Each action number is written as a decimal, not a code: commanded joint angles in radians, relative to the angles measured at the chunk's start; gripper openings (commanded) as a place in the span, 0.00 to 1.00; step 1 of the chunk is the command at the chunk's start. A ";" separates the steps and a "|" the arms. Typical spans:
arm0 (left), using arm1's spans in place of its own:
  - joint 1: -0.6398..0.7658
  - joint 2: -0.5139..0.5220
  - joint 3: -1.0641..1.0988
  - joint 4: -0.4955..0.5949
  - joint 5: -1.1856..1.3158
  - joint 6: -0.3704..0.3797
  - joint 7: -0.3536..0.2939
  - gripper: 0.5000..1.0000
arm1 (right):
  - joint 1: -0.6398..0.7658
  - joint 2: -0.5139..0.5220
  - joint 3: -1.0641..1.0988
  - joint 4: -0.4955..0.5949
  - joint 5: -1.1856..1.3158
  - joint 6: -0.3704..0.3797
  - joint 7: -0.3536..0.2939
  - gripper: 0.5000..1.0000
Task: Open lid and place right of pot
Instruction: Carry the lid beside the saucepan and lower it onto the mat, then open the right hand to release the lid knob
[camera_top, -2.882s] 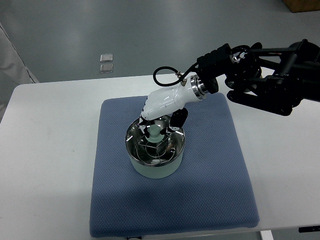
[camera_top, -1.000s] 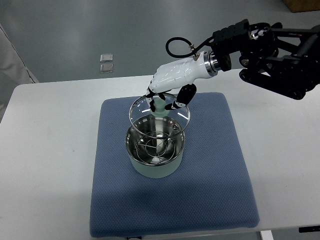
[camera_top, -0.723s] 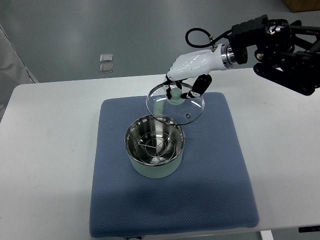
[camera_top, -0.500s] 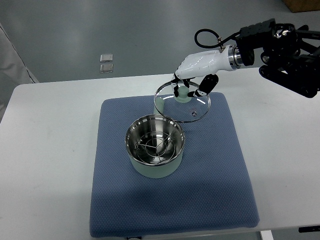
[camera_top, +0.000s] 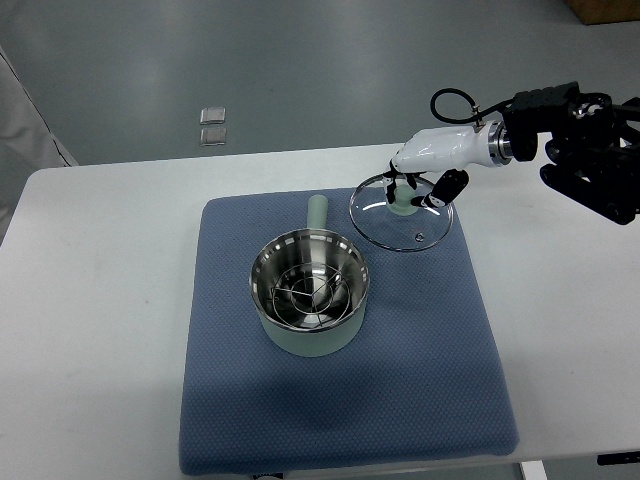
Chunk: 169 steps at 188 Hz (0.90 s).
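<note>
White table (camera_top: 100, 300) w/ blue mat (camera_top: 420, 350); right hand (camera_top: 425, 165) pinching lid (camera_top: 401, 211) knob — held up-right of open pot (camera_top: 309, 300).

White-shelled right hand (camera_top: 418, 178), silver wrist collar, black arm, looped black cable.

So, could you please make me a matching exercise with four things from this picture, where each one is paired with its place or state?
Things:
1. lid
2. pot
3. mat
4. right hand

Places or states:
A. spread flat on the white table
B. shut on a knob, coming in from the right
C. open on top, with a wire rack inside
D. held above the mat's far right part, off the pot

Pairs: 1-D, 2-C, 3-A, 4-B
</note>
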 joint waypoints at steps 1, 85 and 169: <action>0.000 0.000 0.000 0.000 0.000 0.000 -0.001 1.00 | -0.023 0.002 0.000 -0.015 -0.002 -0.016 0.000 0.00; 0.000 0.000 0.000 0.000 0.000 0.000 -0.001 1.00 | -0.094 0.005 0.003 -0.024 0.000 -0.053 0.000 0.00; 0.000 0.000 0.000 0.000 0.000 0.000 0.001 1.00 | -0.108 0.022 0.010 -0.021 0.015 -0.068 0.000 0.62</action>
